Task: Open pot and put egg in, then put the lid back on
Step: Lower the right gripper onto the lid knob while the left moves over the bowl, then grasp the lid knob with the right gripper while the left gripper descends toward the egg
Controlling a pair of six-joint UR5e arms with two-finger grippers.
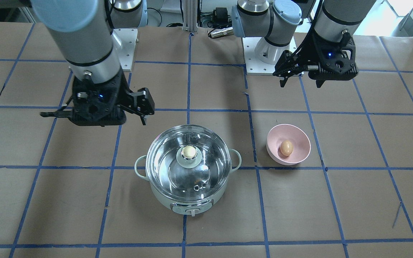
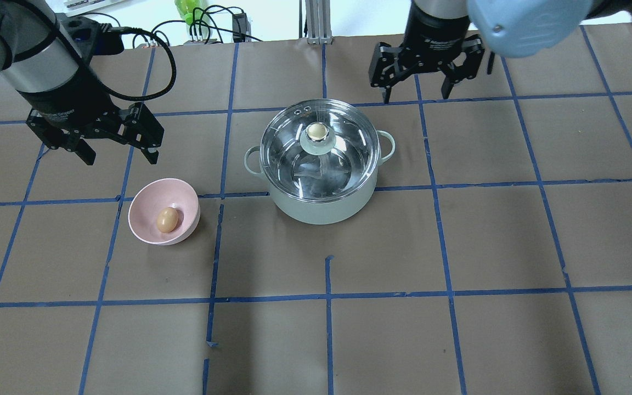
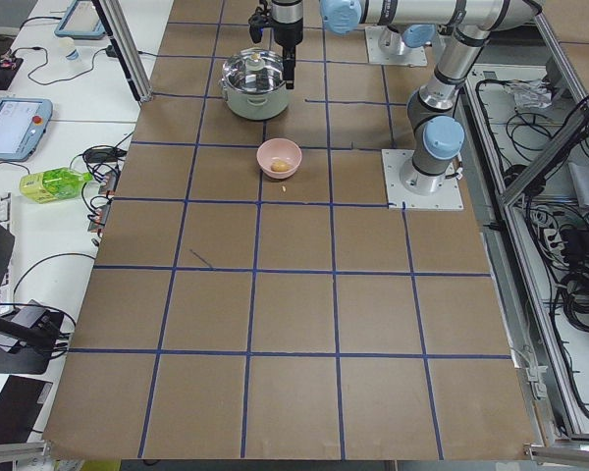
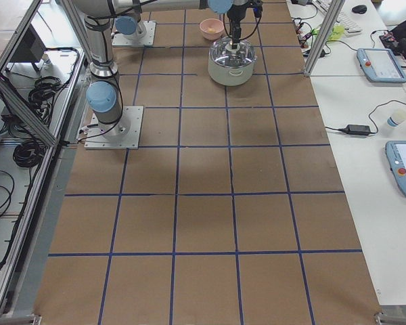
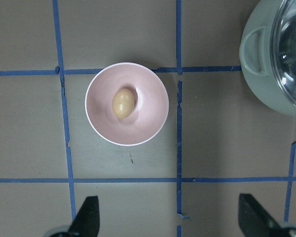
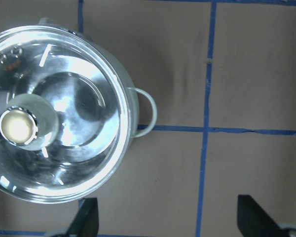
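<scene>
The pot (image 2: pixel 321 211) stands mid-table with the glass lid (image 2: pixel 343 142) on it, and the cream-gold lid knob (image 2: pixel 316 131) is on top. The egg (image 2: pixel 167 219) lies in a pink bowl (image 2: pixel 148 203) to the pot's left. My left gripper (image 2: pixel 120 159) is open and empty, above the table just behind the bowl. Its wrist view shows the egg (image 5: pixel 123 102) ahead of the fingers (image 5: pixel 89 212). My right gripper (image 2: pixel 417 96) is open and empty, behind and to the right of the pot. Its wrist view shows the lid (image 6: pixel 79 98) at left.
The table is brown paper with a blue tape grid. The arm bases (image 1: pixel 271 53) stand on white plates at the robot's side. Monitors, cables and a green bottle (image 3: pixel 54 182) lie off the table's far edge.
</scene>
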